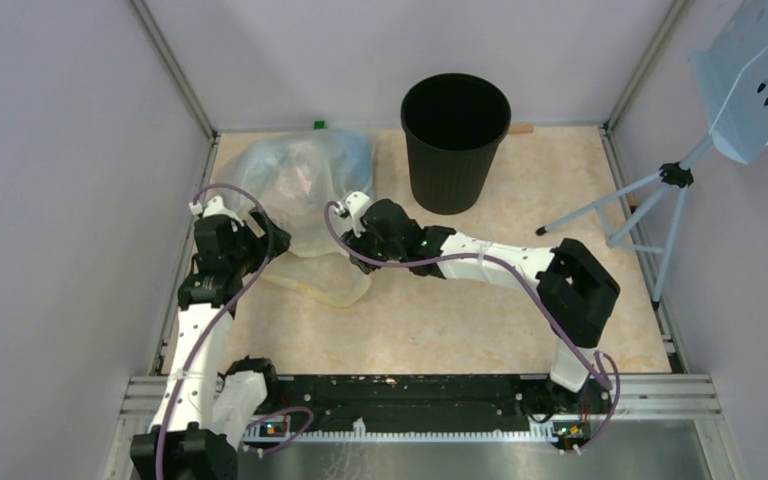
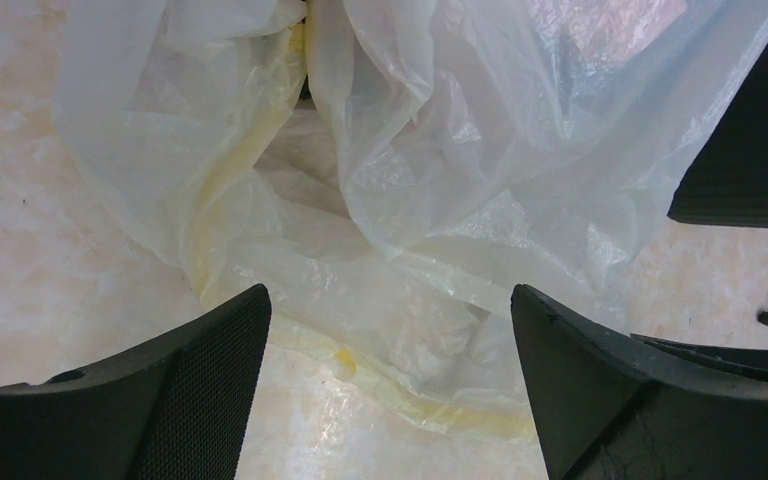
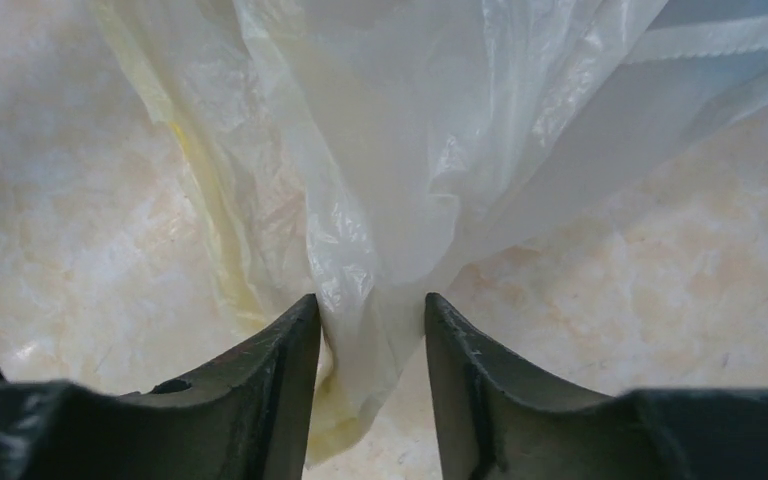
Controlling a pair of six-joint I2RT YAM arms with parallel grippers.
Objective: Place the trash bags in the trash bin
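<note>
- Grasp step: my right gripper [image 3: 365, 330] pinches a fold of the trash bags [image 1: 305, 185], jaws narrow; my left gripper [image 2: 390, 320] hangs wide open.
- Next, I judge: lift and carry to the trash bin [image 1: 455, 150].

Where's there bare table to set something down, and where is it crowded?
Bare table front centre, between the right arm and the near rail; also between the trash bin and the tripod legs. Crowded back left: the trash bags, with the left gripper and right gripper at them.
</note>
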